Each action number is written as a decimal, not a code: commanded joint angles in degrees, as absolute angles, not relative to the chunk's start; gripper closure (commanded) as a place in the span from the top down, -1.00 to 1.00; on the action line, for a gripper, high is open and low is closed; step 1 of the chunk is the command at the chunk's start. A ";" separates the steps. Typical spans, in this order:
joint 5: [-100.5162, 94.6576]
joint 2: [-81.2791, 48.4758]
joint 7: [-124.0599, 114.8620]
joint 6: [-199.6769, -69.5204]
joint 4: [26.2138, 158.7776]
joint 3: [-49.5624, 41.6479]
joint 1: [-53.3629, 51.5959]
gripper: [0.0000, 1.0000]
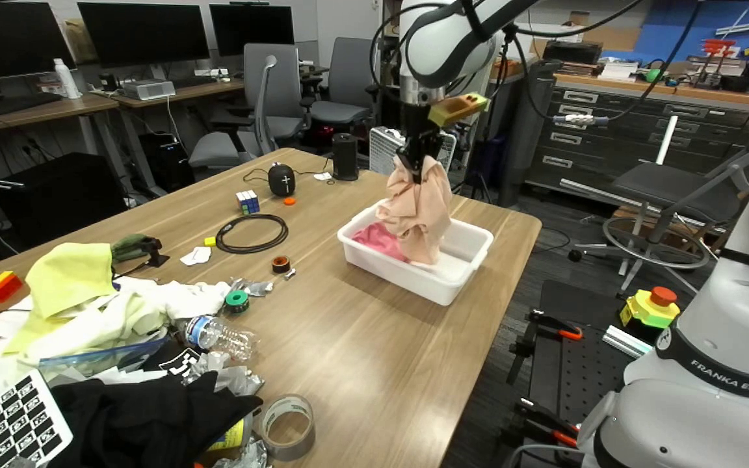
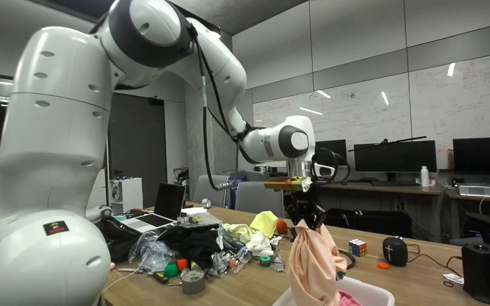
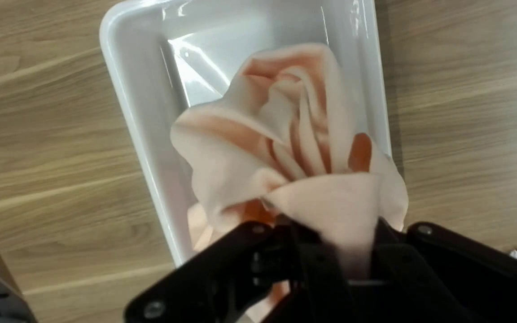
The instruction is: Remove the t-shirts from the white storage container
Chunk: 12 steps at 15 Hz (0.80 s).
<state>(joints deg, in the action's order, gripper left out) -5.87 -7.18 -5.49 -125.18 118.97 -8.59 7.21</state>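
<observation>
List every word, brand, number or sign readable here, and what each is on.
"FRANKA EMIKA": black band low on the white arm.
Cross-like mark, no words: round black speaker.
Too small or blurred to read: writing on the whiteboard, bottle label, dark sticker on the arm, laptop keyboard, print inside the tape roll.

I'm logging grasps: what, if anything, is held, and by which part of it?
The peach t-shirt, pinched in the jaws by a bunched fold at its upper end; the rest hangs below. Which part of the garment that is cannot be told.
</observation>
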 commanded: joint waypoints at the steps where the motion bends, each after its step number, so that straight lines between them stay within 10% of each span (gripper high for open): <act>1: -10.73 4.37 -11.89 -124.08 123.38 -7.59 5.41 -0.94; 12: -15.24 14.53 -15.35 -117.12 120.73 2.39 3.21 -0.94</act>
<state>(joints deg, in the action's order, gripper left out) -12.80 14.32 -14.91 -119.22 122.37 -0.48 4.89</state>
